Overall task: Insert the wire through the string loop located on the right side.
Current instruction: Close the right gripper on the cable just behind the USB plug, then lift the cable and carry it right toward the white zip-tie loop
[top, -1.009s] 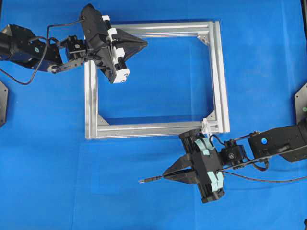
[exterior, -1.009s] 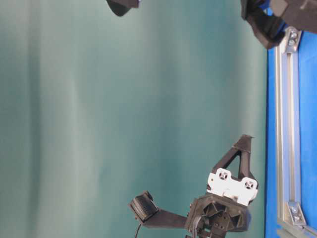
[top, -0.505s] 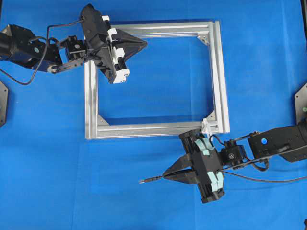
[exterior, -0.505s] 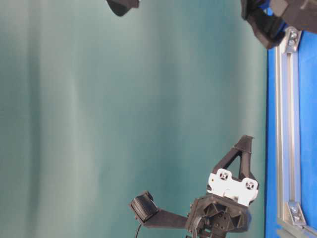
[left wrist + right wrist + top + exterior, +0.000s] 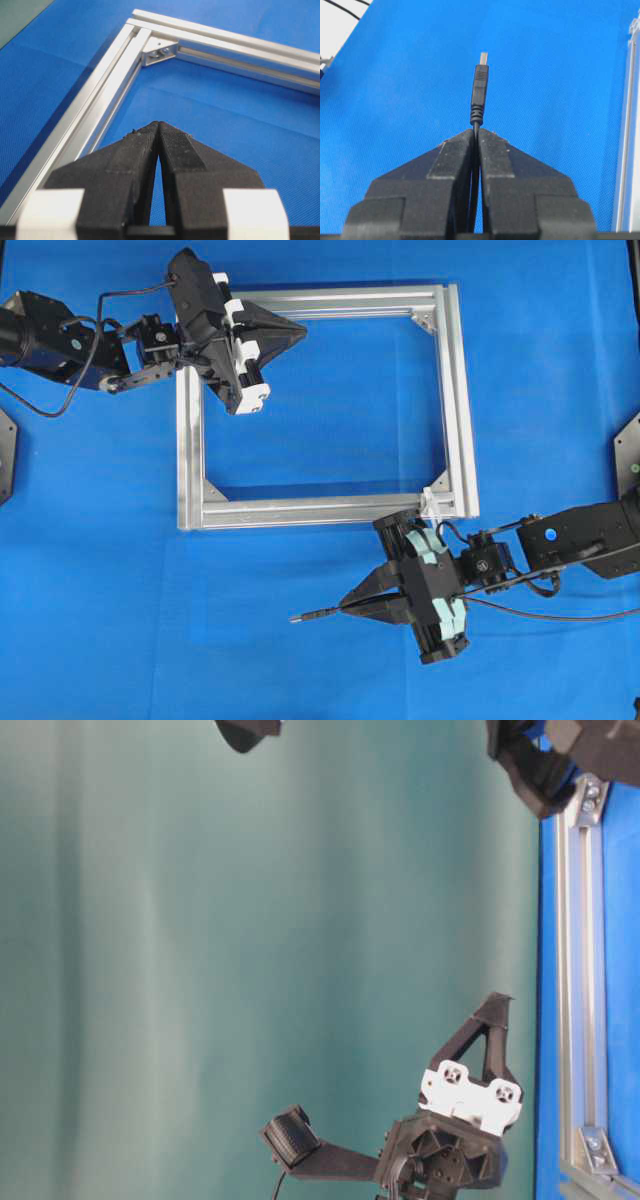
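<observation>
A: What is held at this moment, and by which arm?

B: The thin black wire with the short dark plug tip (image 5: 479,95) is pinched between the pressed-together jaws of the right gripper (image 5: 350,606), with the plug left sticking out beyond the fingertips. It is held over the blue cloth-covered table (image 5: 120,620), just outside the near rail of the square silver aluminium frame (image 5: 320,508).

A: And the target?

B: The small whitish string loop (image 5: 432,502) is seen at the frame's corner on the right side, just beside the right gripper's body. The plug is pointed away from it, toward the left of the overhead view.

A: What is done by the other arm?

B: Nothing is held by the left gripper (image 5: 158,128); its jaws are closed together and it is poised over the frame's far left corner.

A: What could be spoiled from here?

B: The wire has to be turned round before the loop can be approached, so the trailing slack could be dragged across the frame and snagged. The loop is slight and limp; it could be pushed flat or aside by the plug if the approach is off-line. The wire may also be bent behind the plug, since only a thin stretch is gripped.
</observation>
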Robot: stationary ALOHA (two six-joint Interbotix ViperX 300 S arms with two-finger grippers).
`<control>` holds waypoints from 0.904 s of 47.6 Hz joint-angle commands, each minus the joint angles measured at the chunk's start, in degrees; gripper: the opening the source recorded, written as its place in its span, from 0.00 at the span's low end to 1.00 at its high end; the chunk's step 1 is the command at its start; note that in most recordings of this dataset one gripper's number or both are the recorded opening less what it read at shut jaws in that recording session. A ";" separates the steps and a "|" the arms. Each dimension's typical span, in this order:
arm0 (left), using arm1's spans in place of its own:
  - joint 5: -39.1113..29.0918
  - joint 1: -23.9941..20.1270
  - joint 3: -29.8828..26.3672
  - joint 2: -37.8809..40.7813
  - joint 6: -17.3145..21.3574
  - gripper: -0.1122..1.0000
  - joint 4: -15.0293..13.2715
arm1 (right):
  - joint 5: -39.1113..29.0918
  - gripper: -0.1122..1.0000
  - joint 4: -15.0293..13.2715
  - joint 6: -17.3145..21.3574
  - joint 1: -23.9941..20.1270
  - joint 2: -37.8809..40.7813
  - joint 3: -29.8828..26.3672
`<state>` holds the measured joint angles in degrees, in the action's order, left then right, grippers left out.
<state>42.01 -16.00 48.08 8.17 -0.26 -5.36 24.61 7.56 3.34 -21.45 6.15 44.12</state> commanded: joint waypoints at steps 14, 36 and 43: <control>0.18 0.09 -0.35 -1.58 0.09 0.10 0.18 | 0.26 0.07 0.00 -0.09 0.09 -1.49 -0.79; 0.26 0.09 -0.35 -1.67 0.18 0.10 0.18 | -0.18 0.07 0.26 0.53 -1.14 -8.35 8.79; 0.26 0.09 -0.35 -1.67 0.18 0.10 0.18 | -1.05 0.07 0.44 0.79 -1.67 -13.97 15.12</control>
<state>41.92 -16.00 48.08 8.17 -0.18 -5.36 23.73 7.73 3.96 -22.68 -4.04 56.87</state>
